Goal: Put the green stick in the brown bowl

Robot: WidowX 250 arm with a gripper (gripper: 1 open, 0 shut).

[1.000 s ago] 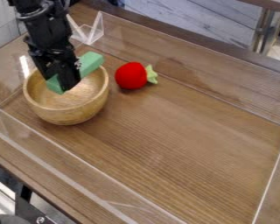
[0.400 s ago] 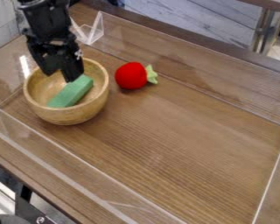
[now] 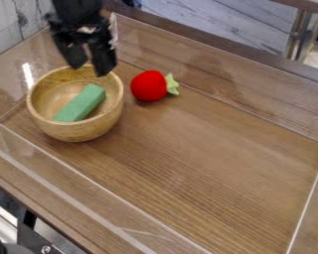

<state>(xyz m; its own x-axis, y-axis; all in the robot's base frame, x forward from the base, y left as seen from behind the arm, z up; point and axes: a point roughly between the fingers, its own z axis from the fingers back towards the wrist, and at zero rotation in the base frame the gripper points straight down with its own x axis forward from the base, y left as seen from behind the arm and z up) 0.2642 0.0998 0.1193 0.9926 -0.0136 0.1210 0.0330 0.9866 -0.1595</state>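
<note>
The bright green rectangular stick point(image 3: 80, 102) lies inside the round light-brown wooden bowl point(image 3: 73, 131), set at a slant, one end toward the lower left of the view and the other toward the upper right. The black gripper point(image 3: 72, 62) is at the far side of the bowl, higher in the view than the stick. Its fingers are spread wide and hold nothing; the stick is outside their grasp, with a visible stretch of the bowl's pale inside between it and the dark parts of the gripper. The fingers appear to be over or just beyond the bowl's far rim; whether they touch that rim cannot be told from this angle.

Beside the bowl, to the right in the view, a round red strawberry-like toy point(image 3: 150, 86) with a green leaf point(image 3: 173, 85) rests on the brown wooden table point(image 3: 209, 154). The leaf points away from the bowl. The bowl stands upright on the same table, near its left edge in the view. Past that edge, at the lower left, runs a black cable point(image 3: 19, 210).
</note>
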